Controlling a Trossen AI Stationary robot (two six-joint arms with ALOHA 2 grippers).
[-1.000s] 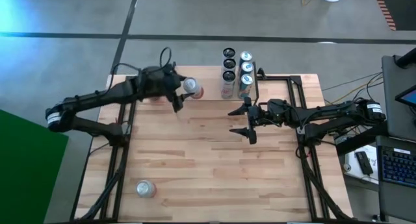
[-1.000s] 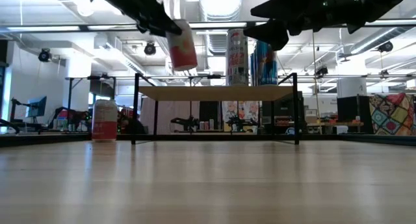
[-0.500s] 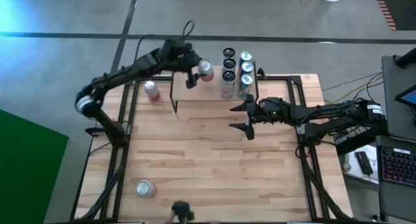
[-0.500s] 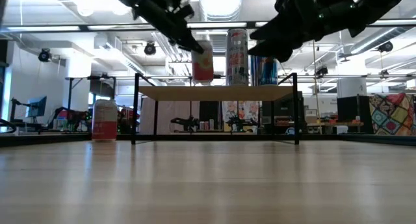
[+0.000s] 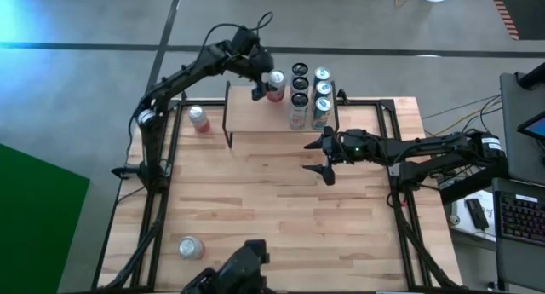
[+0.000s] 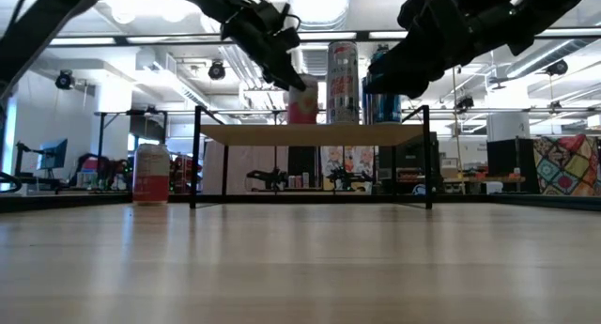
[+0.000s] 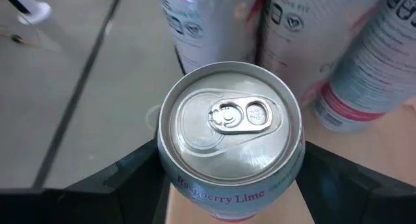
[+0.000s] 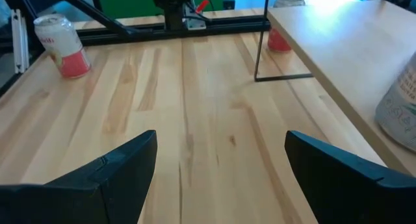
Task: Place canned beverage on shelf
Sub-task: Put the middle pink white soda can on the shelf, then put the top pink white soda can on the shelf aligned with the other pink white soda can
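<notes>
Left gripper (image 5: 263, 83) clamps the pink can (image 5: 274, 83) by its side wall, over the shelf (image 5: 247, 115) beside the standing cans (image 5: 308, 94). Rigid but thin, smooth wall, probably slippery; grip mid-body, not the rim. Right gripper (image 5: 324, 157) wide, empty, over the tabletop (image 5: 272, 209).
</notes>
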